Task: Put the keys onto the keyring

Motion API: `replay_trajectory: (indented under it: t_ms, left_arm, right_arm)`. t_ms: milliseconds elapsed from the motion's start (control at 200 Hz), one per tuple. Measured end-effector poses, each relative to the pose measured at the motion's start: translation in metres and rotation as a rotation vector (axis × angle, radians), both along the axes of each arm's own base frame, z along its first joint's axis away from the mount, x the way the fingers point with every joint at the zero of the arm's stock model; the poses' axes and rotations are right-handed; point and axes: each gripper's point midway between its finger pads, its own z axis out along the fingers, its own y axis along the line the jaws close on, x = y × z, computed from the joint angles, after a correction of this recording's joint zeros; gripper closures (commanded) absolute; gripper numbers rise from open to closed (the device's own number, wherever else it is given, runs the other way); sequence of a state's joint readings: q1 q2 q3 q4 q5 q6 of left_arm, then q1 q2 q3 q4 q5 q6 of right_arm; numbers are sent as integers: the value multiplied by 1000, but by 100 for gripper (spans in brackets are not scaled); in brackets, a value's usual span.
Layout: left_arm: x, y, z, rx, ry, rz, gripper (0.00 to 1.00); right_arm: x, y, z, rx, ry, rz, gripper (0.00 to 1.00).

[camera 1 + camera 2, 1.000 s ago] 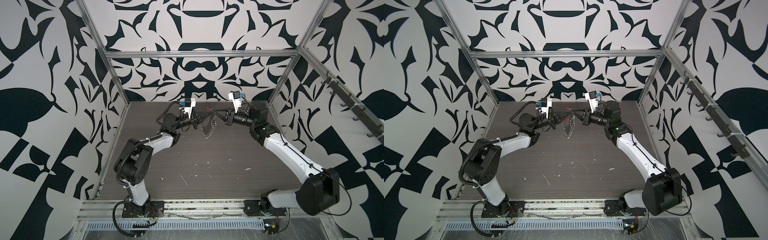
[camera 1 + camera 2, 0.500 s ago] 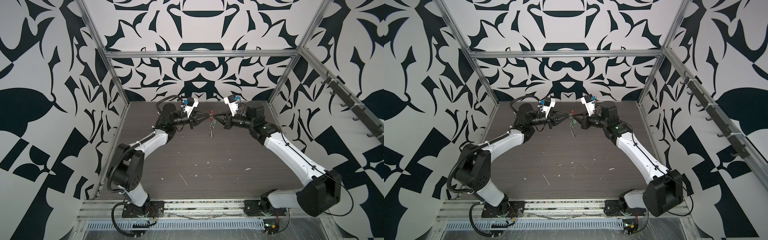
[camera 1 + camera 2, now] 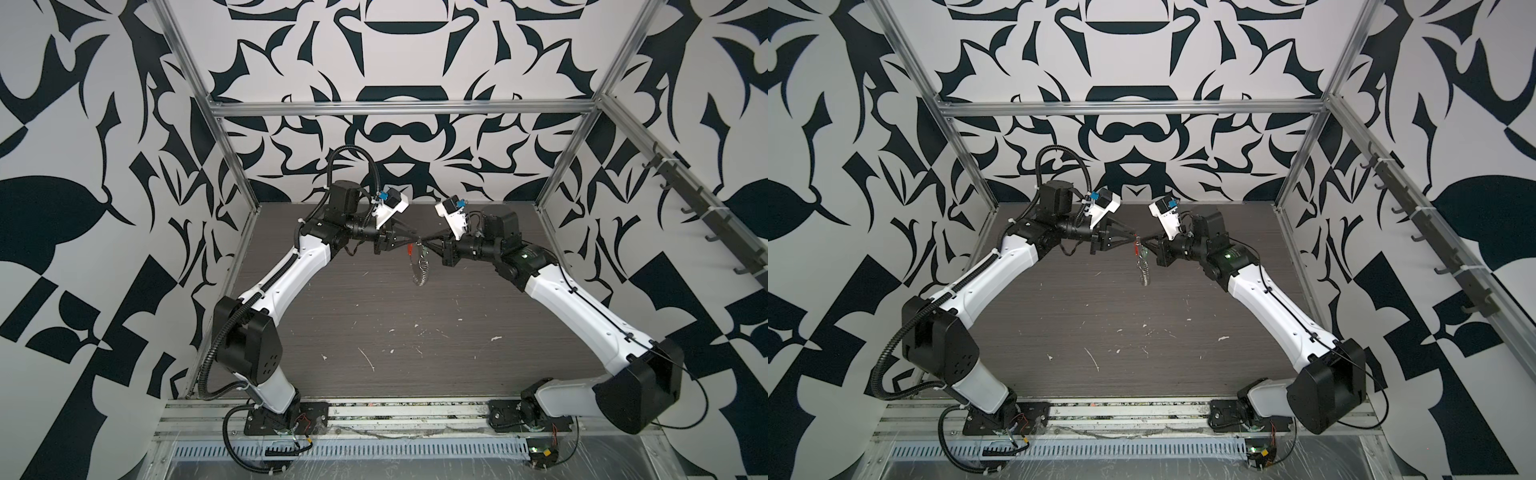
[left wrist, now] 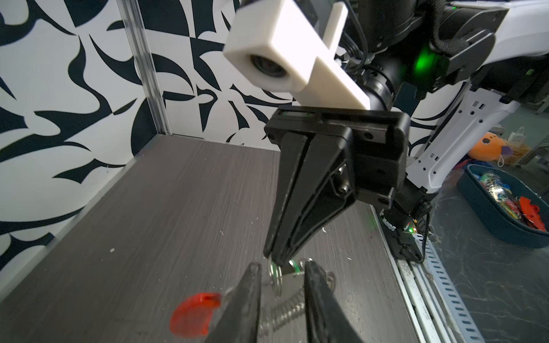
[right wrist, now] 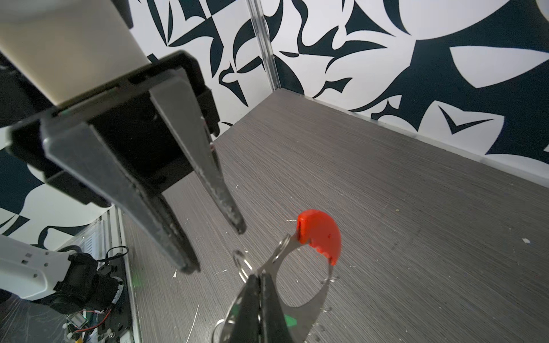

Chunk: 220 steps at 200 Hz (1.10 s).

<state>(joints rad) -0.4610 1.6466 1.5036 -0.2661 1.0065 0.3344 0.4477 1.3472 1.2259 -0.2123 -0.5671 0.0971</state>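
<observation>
Both grippers meet tip to tip in mid-air over the far middle of the table. My right gripper (image 5: 260, 277) (image 3: 425, 241) is shut on the silver loop of the keyring (image 5: 315, 303) (image 3: 420, 268). The keyring hangs down from it, with several small rings and a red-orange segment (image 5: 319, 234) (image 4: 193, 314). The green keys (image 5: 289, 320) show only as small patches beside the right fingers, mostly hidden. My left gripper (image 4: 282, 267) (image 5: 214, 248) (image 3: 1135, 237) stands open just in front of the loop, gripping nothing.
The dark wood-grain table (image 3: 374, 332) carries small white flecks. Metal frame posts and patterned walls close in the back and sides. Outside the cell, the left wrist view shows a blue bin (image 4: 475, 205) of coloured items and an orange plush (image 4: 487, 147).
The left gripper was shut at the keyring a second ago and has since opened. Both wrists have shifted and rotated, and the keyring now hangs from the right gripper alone.
</observation>
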Motion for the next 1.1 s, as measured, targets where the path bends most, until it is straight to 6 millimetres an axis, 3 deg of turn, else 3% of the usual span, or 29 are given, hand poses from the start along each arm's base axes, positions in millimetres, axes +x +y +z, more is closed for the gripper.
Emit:
replay_trajectory:
  t_ms: [475,645,730,885,1000,1100]
  left_arm:
    - [7,-5,-17,30,67,-2,74]
    - [7,-6,-18,32,90,-5,88]
    - [6,-6,-17,31,83,-7,100]
    - [5,-7,-16,25,98,-20,100]
    - [5,-7,-14,19,97,-28,100]
    - [8,-6,-13,8,86,-24,100]
  right_arm:
    - [-4,5,1,-16,-13,9,100]
    - [-2,5,2,-23,-21,5,100]
    - [-2,6,1,-25,-20,5,100]
    - [-1,7,2,-28,-28,5,100]
    - [-1,8,3,-26,-28,4,72]
    - [1,4,5,-27,-40,-21,63]
